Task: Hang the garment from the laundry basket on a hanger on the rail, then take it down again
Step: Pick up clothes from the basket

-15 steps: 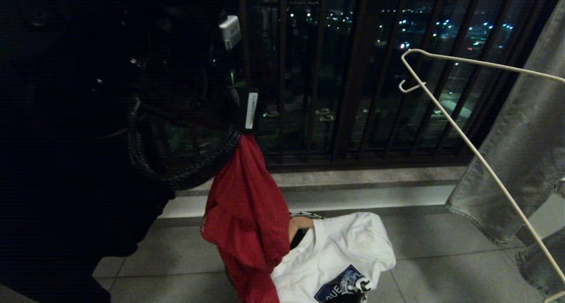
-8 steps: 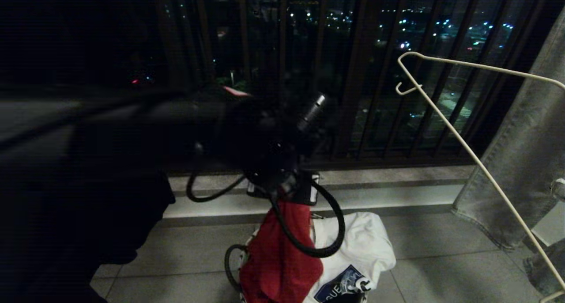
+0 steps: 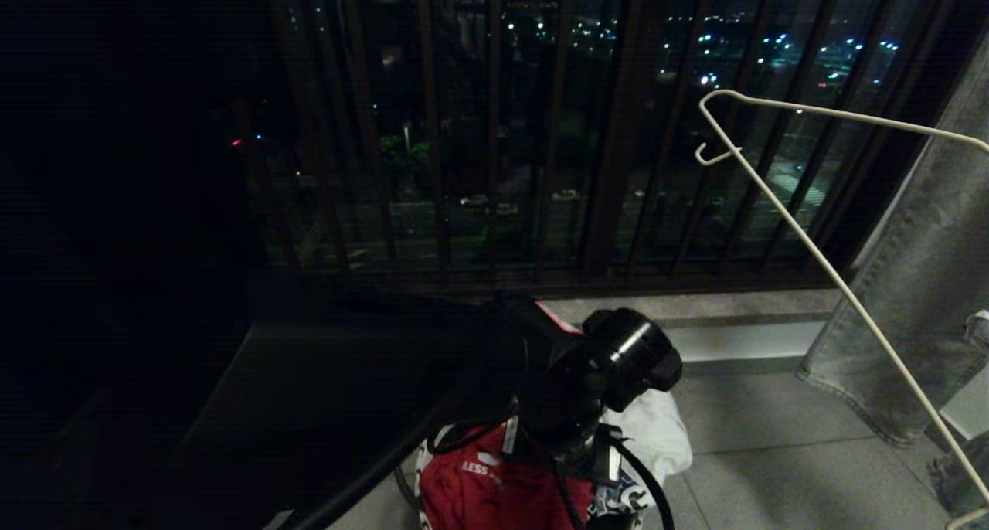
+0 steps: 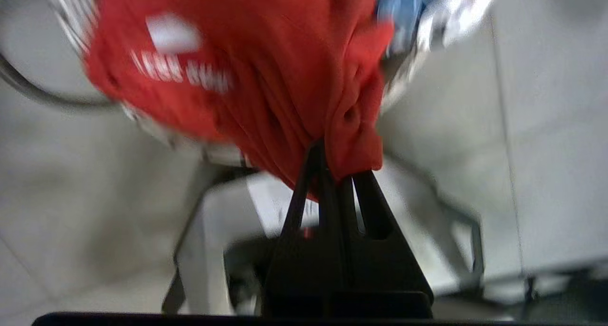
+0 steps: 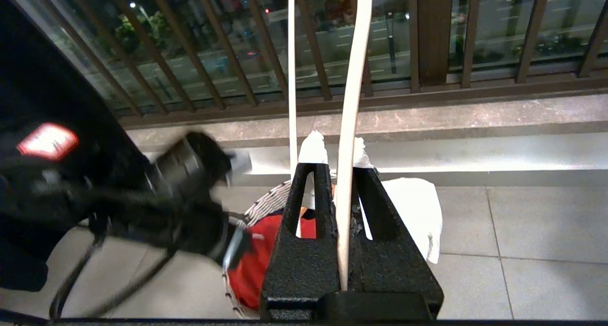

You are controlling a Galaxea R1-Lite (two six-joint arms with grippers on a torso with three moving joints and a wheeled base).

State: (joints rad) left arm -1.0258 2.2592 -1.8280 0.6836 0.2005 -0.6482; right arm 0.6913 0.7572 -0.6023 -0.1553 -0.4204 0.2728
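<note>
Lowered to the laundry basket, left gripper clamps the garment — lettering blurred.

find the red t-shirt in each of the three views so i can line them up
Head view: the red T-shirt sits at the bottom centre, under the left gripper.
Left wrist view: it fills the upper middle, pinched between the shut fingers.
Right wrist view: a red patch shows low in the middle, behind the right gripper.
Shared landmark: the white T-shirt beside it, in all three views.
</note>
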